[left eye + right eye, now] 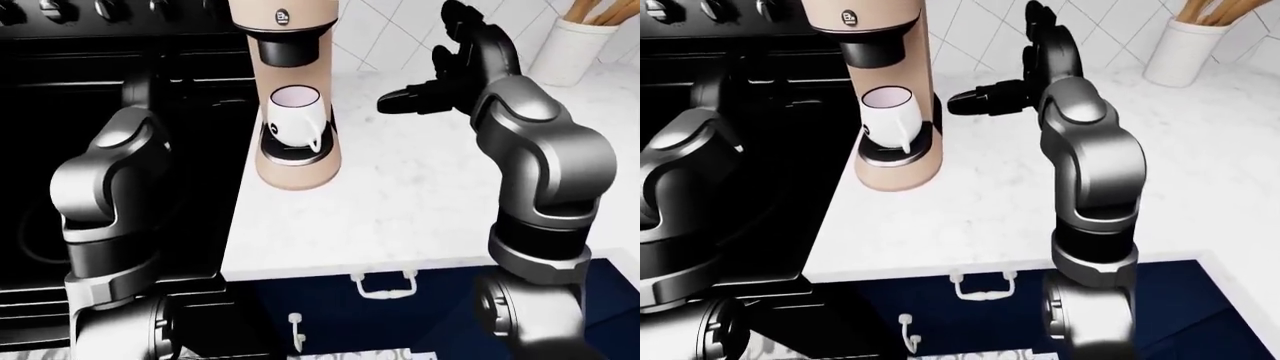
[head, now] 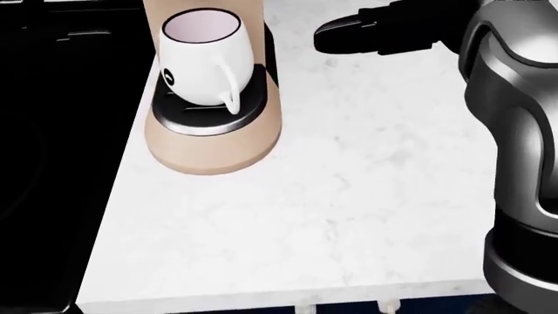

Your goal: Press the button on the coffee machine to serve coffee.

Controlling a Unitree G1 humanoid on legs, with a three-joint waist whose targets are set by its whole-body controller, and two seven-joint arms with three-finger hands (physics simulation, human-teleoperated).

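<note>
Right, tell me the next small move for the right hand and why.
Probably raise the right hand and swing it toward the view's left, to the button on the coffee machine; the hand hovers apart at cup height, and the button sits higher.

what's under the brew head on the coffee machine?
A white mug stands upright on the dark round drip tray, directly below the spout. The mug looks empty; the tray under its base is hidden.

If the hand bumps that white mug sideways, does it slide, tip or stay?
The white mug would probably slide rather than tip: it looks squat and round-bodied. It appears empty, so likely light. The glossy tray of the coffee machine might offer little grip.
</note>
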